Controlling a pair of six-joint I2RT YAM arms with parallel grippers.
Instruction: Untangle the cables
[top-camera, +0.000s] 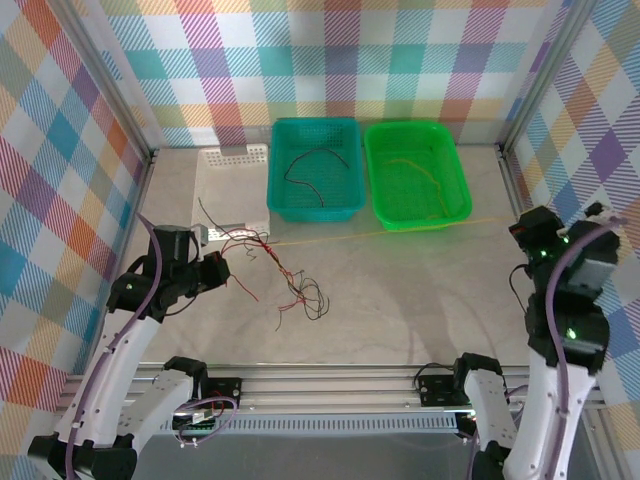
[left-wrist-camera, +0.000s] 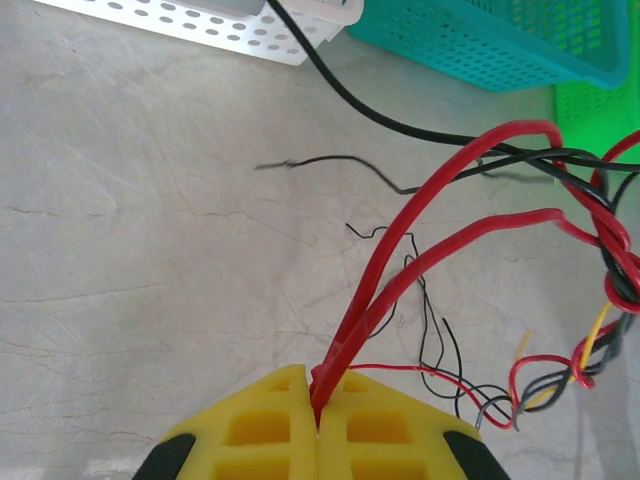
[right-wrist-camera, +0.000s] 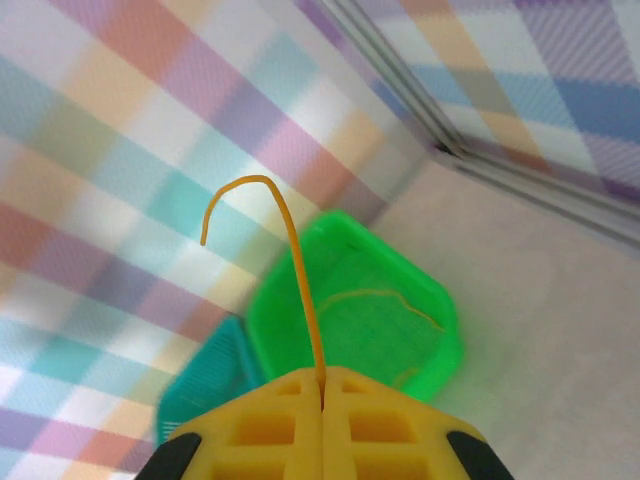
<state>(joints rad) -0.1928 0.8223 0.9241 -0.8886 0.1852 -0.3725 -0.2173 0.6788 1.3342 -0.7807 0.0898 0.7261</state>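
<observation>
A tangle of thin red, black and yellow cables lies left of the table's middle. My left gripper sits at its left end, shut on a doubled red cable that runs from between the yellow fingers into the knot. One yellow cable stretches taut from the tangle rightwards to my right gripper, which is raised and shut on it. In the right wrist view that orange-yellow cable curls up out of the shut gripper.
At the back stand a teal basket holding a black wire and a green basket holding an orange wire. A white perforated tray lies left of them. Plaid walls close in the table on three sides.
</observation>
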